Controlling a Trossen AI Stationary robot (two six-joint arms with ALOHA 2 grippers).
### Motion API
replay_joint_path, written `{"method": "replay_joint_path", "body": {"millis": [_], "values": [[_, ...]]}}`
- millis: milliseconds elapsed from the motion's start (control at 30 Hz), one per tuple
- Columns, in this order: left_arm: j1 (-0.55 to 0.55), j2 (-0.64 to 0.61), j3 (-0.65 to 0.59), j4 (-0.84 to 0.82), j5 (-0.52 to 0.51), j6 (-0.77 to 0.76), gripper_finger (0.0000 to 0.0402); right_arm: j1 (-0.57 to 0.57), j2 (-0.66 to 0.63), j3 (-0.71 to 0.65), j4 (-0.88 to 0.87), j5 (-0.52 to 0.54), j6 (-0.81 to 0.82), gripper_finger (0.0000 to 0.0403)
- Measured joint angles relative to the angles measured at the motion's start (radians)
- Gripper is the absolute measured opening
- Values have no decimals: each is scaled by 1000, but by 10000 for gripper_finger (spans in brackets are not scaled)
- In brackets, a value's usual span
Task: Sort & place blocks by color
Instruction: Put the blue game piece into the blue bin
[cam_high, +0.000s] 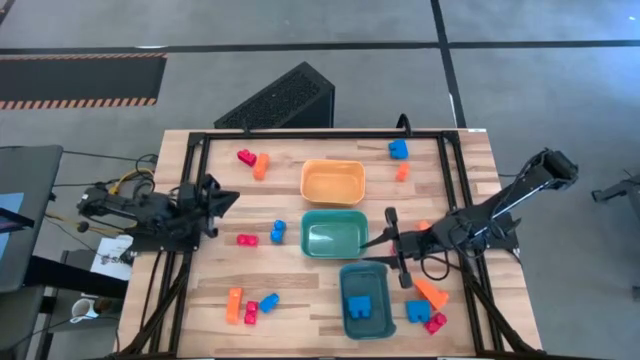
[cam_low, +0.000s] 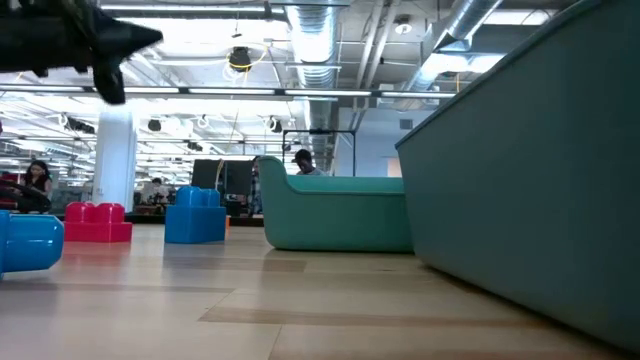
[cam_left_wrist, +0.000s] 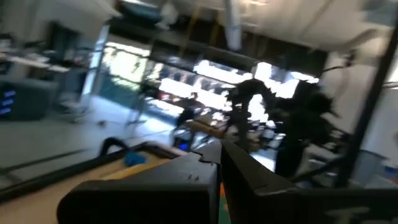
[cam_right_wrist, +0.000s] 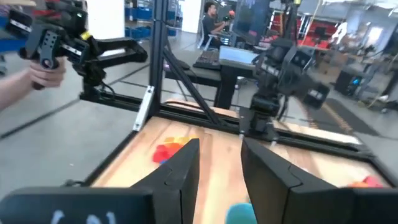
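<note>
Small orange, red-pink and blue blocks lie scattered on the wooden table (cam_high: 300, 275): a red block (cam_high: 246, 156) and an orange block (cam_high: 261, 166) at the far left, and a blue block (cam_high: 278, 231) left of the teal bin (cam_high: 334, 233). A blue block (cam_high: 361, 305) lies in the darker teal bin (cam_high: 365, 298). My right gripper (cam_high: 372, 241) hovers level beside the teal bin's right wall, open, with nothing between its fingers (cam_right_wrist: 180, 168). My left gripper (cam_high: 228, 200) is shut and empty at the table's left edge, pointing right (cam_left_wrist: 221, 152).
An orange bin (cam_high: 333, 182) stands at the far middle. Blue (cam_high: 418, 311), red (cam_high: 435, 322) and orange (cam_high: 431, 292) blocks lie under the right arm. Beyond the table, a person's hand (cam_right_wrist: 37, 74) holds a black device. Black frame rails (cam_high: 300, 135) border the table.
</note>
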Motion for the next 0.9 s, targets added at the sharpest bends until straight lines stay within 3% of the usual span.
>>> {"method": "replay_joint_path", "body": {"millis": [67,300,533,700,900], "values": [[0,22,0,12,-41,-13,0,-18,0,0,2,-1,-22,136],[0,152,47,89,-32,35,0,-111,0,0,0,0,-30,134],[1,383,163,88,-50,37,7,-176,0,0,-4,0,-30,143],[1,553,270,43,-103,33,42,-179,0,0,-21,-3,-8,143],[0,722,378,-48,-134,-20,122,-148,0,0,-33,-2,-3,142]]}}
